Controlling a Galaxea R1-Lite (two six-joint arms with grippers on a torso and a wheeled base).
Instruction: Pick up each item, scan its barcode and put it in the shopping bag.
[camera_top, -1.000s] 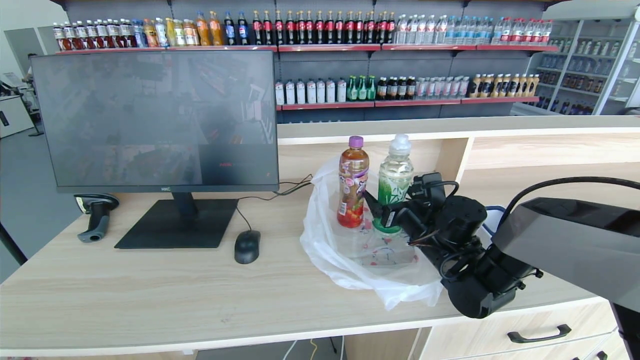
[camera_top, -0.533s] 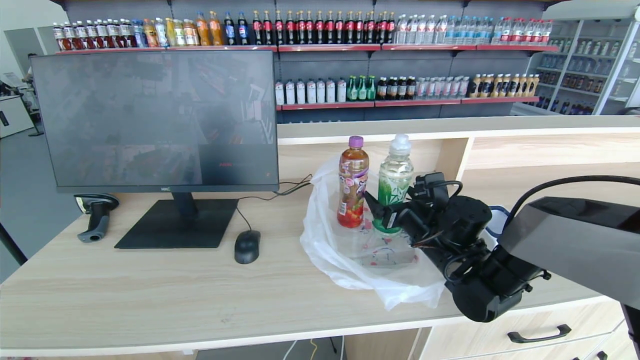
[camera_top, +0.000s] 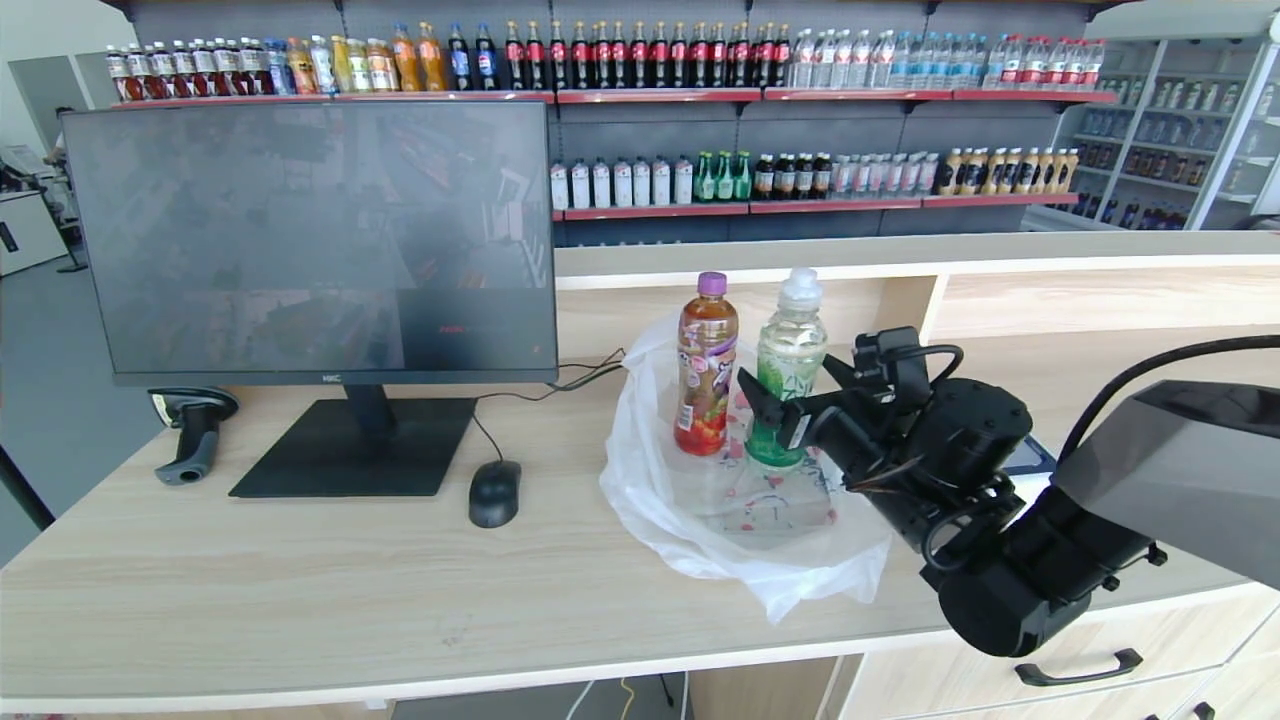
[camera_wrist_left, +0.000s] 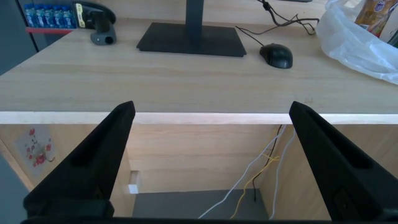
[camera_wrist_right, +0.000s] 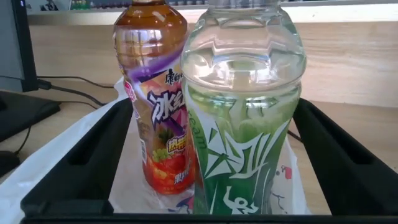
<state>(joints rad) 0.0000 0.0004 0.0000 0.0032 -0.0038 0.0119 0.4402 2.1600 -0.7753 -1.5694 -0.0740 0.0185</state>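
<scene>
At the counter's near edge, in front of and slightly below the worktop, the left gripper (camera_wrist_left: 210, 115) hangs with its two dark fingers spread wide and nothing between them. It faces the light wooden counter (camera_top: 300, 580).

On the right half of the counter lies the white plastic shopping bag (camera_top: 660, 500), open and crumpled flat at its front. Two bottles stand upright inside it, side by side and just about touching. To the robot's left is a tea bottle (camera_top: 705, 365) with a purple cap and a red and purple label. To the robot's right is a clear bottle (camera_top: 788, 370) with a green label and a white cap.

The right gripper (camera_wrist_right: 213, 102) comes in from the right and is level with the green-labelled bottle's lower half. Its fingers stand apart, one on each side of that bottle and not closed on it.

Left of the bag sits a black mouse (camera_top: 495, 492). Farther back is a monitor (camera_top: 310, 240) on its square base. A handheld barcode scanner (camera_top: 193, 432) rests in its stand beside that base.

Beyond the counter, red-edged shelves (camera_top: 700, 95) carry rows of bottled drinks.
</scene>
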